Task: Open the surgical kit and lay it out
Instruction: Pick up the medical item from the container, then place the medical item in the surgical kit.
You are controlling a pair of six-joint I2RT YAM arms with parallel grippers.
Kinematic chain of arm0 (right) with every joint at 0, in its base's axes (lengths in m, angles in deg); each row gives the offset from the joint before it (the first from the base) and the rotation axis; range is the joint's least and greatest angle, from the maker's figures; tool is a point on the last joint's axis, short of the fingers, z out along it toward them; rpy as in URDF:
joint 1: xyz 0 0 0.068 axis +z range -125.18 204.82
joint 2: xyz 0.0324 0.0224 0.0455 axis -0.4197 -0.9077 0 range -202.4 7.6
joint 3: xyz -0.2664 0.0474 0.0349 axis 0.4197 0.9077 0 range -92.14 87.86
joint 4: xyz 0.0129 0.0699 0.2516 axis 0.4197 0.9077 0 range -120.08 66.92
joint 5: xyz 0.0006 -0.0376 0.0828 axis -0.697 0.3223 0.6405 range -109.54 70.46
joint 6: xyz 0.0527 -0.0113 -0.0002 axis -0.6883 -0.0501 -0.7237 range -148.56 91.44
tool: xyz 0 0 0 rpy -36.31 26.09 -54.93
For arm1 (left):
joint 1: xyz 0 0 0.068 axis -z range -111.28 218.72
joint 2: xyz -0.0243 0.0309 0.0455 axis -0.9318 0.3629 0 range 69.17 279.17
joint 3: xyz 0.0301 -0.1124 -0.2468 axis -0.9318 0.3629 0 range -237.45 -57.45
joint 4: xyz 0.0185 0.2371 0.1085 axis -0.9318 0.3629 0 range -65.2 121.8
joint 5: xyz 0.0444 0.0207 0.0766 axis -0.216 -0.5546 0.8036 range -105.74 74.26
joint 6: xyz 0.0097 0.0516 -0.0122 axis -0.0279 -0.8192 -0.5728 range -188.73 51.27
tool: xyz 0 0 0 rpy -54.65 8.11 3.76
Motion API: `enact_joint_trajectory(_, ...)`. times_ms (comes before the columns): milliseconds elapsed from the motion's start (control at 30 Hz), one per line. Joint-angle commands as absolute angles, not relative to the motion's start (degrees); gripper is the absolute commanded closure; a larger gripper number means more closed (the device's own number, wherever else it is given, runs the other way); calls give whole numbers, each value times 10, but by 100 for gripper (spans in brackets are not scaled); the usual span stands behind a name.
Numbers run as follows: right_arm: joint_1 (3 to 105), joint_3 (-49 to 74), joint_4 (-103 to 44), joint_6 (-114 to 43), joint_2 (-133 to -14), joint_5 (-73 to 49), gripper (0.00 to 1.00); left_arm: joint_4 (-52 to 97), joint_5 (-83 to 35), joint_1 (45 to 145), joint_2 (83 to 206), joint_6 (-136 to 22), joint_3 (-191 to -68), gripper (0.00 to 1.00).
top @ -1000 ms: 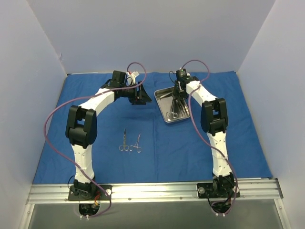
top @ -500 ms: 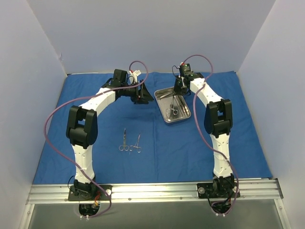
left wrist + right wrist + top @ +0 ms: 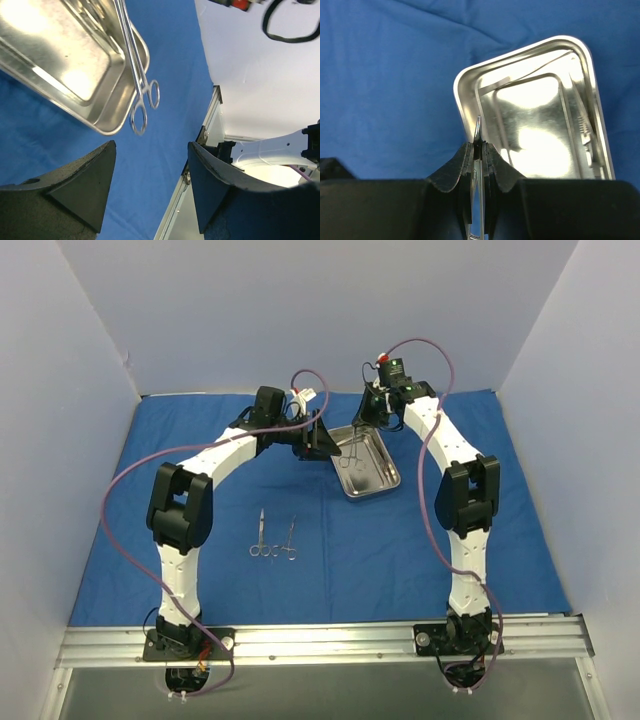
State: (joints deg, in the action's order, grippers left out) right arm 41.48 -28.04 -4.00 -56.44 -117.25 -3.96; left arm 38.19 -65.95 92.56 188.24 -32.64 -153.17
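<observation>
The right gripper point(image 3: 479, 148) is clenched on slim silver ring-handled forceps point(image 3: 138, 86), a shiny rectangular steel tray point(image 3: 456, 91) beyond its jaws. The left gripper point(image 3: 150, 152) stands released, the forceps' rings ahead of its jaws.

The cloth wrap point(image 3: 400, 550) is plain royal blue, without pattern. The tray point(image 3: 368, 494) is mirror-bright steel with white glare patches. The forceps point(image 3: 140, 95) and the two ring-handled instruments point(image 3: 261, 536) at 7 o'clock from the tray are silver. The left arm point(image 3: 215, 452) and right arm point(image 3: 440, 435) are white with black joints. The left gripper point(image 3: 152, 146) and right gripper point(image 3: 479, 150) are black. The cables point(image 3: 105, 505) are mauve.
</observation>
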Motion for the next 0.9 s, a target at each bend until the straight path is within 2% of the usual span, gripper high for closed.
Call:
enact_joint_trajectory(0, 422, -287, -21, -578, -1122, -16, 100, 340, -668, 940, 1891, -315, -1532, 32)
enact_joint_trajectory(300, 428, -275, -23, -583, -1103, -7, 100, 331, -661, 950, 1911, -301, -1539, 36)
enact_joint_trajectory(433, 428, -273, -24, -583, -1099, -6, 100, 329, -662, 959, 1914, -294, -1539, 41)
enact_joint_trajectory(533, 428, -270, -26, -584, -1097, -3, 100, 323, -665, 960, 1914, -288, -1535, 55)
enact_joint_trajectory(667, 431, -262, -29, -584, -1096, 2, 100, 311, -671, 961, 1915, -279, -1531, 91)
enact_joint_trajectory(700, 434, -261, -30, -585, -1097, 10, 100, 314, -670, 960, 1913, -278, -1527, 98)
enact_joint_trajectory(767, 434, -262, -30, -584, -1102, 27, 100, 316, -663, 958, 1905, -282, -1515, 98)
enact_joint_trajectory(800, 432, -276, -10, -581, -1110, 31, 92, 324, -659, 954, 1891, -284, -1494, 98)
enact_joint_trajectory(833, 430, -286, 3, -574, -1110, 23, 69, 327, -657, 951, 1883, -287, -1481, 98)
enact_joint_trajectory(867, 428, -293, 14, -569, -1110, 12, 60, 331, -657, 948, 1872, -299, -1465, 98)
